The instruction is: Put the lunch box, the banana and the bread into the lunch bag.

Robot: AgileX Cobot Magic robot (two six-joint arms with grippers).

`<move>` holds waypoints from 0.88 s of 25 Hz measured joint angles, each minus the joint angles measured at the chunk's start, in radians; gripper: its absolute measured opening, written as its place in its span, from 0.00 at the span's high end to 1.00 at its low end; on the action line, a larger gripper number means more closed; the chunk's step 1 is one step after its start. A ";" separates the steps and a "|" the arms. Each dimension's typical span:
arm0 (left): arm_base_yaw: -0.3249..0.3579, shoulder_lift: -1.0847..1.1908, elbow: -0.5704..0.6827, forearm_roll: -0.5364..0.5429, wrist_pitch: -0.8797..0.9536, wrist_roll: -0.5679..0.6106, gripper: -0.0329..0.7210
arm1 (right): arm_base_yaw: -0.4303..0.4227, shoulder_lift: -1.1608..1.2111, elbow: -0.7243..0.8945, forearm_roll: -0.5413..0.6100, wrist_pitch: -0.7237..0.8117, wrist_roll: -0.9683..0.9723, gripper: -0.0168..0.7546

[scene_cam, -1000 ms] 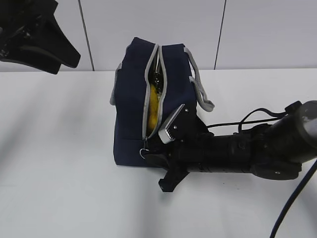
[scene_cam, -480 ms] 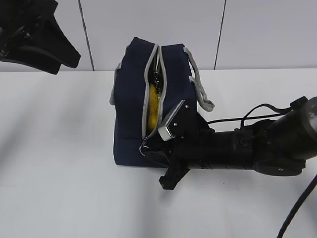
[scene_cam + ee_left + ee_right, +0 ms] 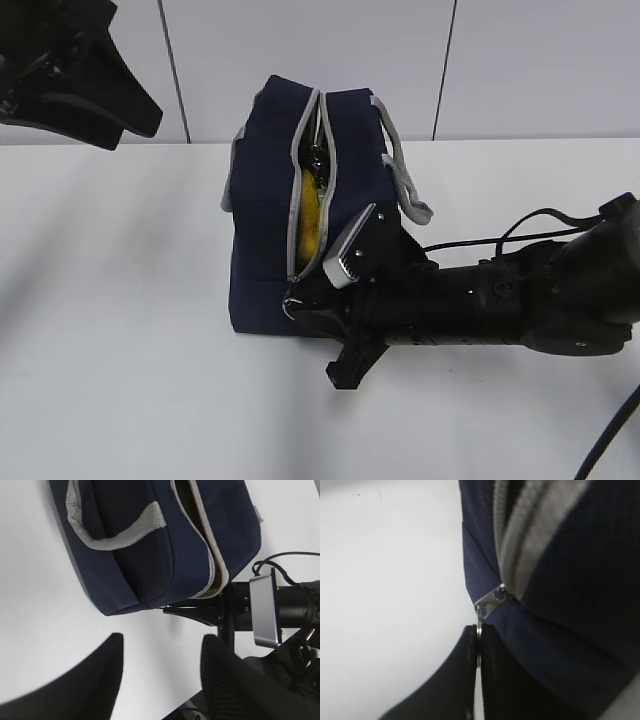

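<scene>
Clamped shut on the zipper's ring pull (image 3: 479, 630), the right gripper (image 3: 478, 652) reaches in low along the table (image 3: 120, 330) at the near end of the lunch bag (image 3: 275, 200); its two dark fingers meet with the thin ring pinched between them. High and well apart, the left gripper (image 3: 160, 675) hangs with its fingers spread and nothing in them.

Navy woven fabric makes up the lunch bag, a soft boxy shape standing on the white tabletop, with flat grey webbing handles (image 3: 117, 527) drooping down each side. Its grey zipper tape (image 3: 300, 170) gapes along the top, and the banana (image 3: 311, 225) shows through that slit as a smooth yellow strip, already packed. Neither the lunch box nor the bread is visible anywhere (nothing lies loose on the table, so they are probably inside, though the narrow opening hides them).

Judging by that, the loading looks finished or nearly so, and closing the zipper seems to be the step in hand; the small metal slider (image 3: 490, 600) sits at the bag's lower near end, with the whole open run left to travel.
</scene>
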 joint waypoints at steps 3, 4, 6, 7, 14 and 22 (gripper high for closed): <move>0.000 0.000 0.000 0.000 0.000 0.000 0.48 | 0.000 -0.027 0.014 -0.002 0.004 0.002 1.00; 0.000 0.000 0.000 0.000 0.000 0.000 0.48 | 0.000 -0.036 0.016 -0.002 0.004 0.002 1.00; 0.000 0.000 0.000 0.000 0.000 0.000 0.48 | 0.000 -0.052 0.018 -0.003 0.004 0.004 1.00; 0.000 0.000 0.000 0.000 0.000 0.000 0.48 | 0.000 -0.060 0.018 -0.003 0.005 0.004 1.00; 0.000 0.000 0.000 0.000 0.000 0.000 0.48 | 0.000 -0.105 0.020 -0.055 0.008 0.022 1.00; 0.000 0.000 0.000 0.000 -0.002 0.000 0.48 | 0.000 -0.186 0.020 -0.102 0.008 0.077 1.00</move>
